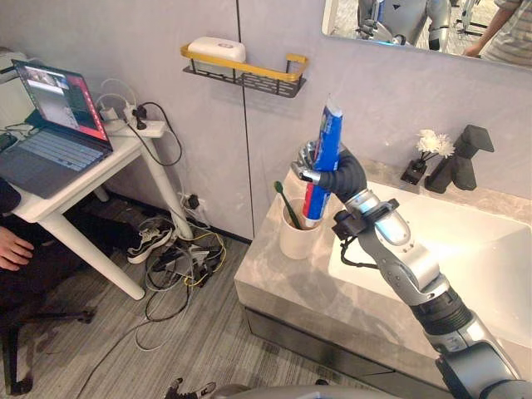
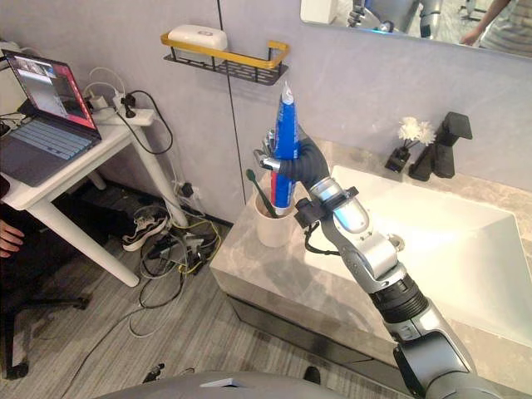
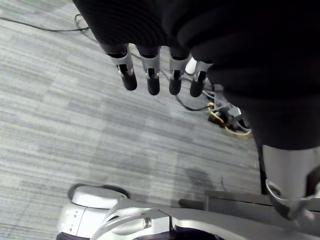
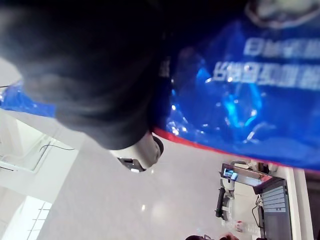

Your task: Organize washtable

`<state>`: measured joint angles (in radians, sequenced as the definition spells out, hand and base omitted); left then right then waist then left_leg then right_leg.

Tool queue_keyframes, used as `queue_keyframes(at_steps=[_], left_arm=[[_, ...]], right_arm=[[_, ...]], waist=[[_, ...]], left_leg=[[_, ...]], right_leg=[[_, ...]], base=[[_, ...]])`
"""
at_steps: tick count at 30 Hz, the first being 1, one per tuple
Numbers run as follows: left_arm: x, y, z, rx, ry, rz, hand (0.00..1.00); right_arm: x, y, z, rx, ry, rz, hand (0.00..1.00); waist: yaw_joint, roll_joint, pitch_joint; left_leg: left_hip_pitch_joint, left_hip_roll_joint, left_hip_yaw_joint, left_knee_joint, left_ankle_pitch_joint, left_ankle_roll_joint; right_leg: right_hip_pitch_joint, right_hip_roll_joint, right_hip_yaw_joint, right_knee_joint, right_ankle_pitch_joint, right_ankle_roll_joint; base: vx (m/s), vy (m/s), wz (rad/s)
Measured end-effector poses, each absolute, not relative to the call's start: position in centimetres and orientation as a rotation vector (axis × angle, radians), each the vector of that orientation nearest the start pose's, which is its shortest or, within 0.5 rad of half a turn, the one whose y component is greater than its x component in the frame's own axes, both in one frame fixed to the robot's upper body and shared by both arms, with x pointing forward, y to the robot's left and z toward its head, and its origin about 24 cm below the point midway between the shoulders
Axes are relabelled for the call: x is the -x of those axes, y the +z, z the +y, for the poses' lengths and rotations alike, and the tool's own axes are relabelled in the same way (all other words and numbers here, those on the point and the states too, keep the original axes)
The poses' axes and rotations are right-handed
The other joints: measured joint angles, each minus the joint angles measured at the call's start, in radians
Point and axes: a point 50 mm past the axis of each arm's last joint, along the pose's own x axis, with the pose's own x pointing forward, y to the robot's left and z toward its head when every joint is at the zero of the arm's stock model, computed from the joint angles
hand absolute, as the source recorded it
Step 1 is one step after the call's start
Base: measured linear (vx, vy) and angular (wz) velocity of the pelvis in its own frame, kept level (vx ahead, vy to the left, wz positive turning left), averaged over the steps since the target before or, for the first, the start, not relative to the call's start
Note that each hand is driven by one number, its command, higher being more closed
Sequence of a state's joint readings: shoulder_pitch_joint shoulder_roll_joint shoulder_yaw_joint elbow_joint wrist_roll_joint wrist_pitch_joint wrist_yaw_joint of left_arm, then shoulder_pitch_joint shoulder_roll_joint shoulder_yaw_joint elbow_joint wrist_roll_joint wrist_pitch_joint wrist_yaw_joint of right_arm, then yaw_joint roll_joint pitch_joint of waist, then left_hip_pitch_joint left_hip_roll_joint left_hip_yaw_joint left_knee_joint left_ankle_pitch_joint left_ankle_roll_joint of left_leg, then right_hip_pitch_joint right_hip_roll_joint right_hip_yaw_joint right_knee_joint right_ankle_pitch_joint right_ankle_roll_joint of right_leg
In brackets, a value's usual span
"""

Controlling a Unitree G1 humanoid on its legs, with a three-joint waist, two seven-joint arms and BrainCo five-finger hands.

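Observation:
My right hand (image 1: pixel 326 170) is shut on a tall blue toothpaste tube (image 1: pixel 327 141) with a red lower part, held upright with its lower end inside the white cup (image 1: pixel 297 237) at the counter's left end. A green toothbrush (image 1: pixel 285 204) leans in the same cup. The tube's blue film (image 4: pixel 240 95) shows close up in the right wrist view. My left hand (image 3: pixel 160 75) hangs over the grey floor, fingers straight, holding nothing.
A white basin (image 1: pixel 465 258) lies right of the cup in the stone counter (image 1: pixel 274 287), with a black tap (image 1: pixel 461 158) and a small flower pot (image 1: pixel 428 154) behind. A wall shelf (image 1: pixel 245 71) carries a soap box. A desk with a laptop (image 1: pixel 54 125) and floor cables (image 1: pixel 179 262) stand left.

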<state>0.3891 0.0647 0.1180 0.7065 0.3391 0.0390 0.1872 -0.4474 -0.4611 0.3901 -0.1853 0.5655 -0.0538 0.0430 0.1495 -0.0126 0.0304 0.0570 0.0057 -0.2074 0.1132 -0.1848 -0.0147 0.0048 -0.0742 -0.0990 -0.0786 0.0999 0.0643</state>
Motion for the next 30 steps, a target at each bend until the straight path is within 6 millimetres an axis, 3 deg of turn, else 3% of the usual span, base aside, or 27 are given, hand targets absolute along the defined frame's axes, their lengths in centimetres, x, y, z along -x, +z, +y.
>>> queue_keyframes(at_steps=[8,30], left_arm=[[-3.9,-14.5,21.9,-0.436,0.222,1.110,0.00],[-4.3,-14.5,22.0,-0.452,0.203,1.106,0.00]], right_arm=[[-28.4,17.8,-9.6,-0.043,0.622,-0.436,1.00],[-27.9,15.9,-10.0,-0.040,0.632,-0.368,1.00]], waist=[[0.000,-0.021,0.013],[0.000,-0.033,0.024]], left_leg=[[-0.004,-0.001,-0.009,0.001,0.000,0.000],[-0.009,-0.002,-0.019,0.001,0.000,0.000]], right_leg=[[0.000,-0.001,-0.009,-0.001,0.000,0.000],[-0.001,-0.001,-0.016,-0.001,-0.001,-0.001]], base=[[0.00,-0.002,0.03],[0.00,0.000,0.01]])
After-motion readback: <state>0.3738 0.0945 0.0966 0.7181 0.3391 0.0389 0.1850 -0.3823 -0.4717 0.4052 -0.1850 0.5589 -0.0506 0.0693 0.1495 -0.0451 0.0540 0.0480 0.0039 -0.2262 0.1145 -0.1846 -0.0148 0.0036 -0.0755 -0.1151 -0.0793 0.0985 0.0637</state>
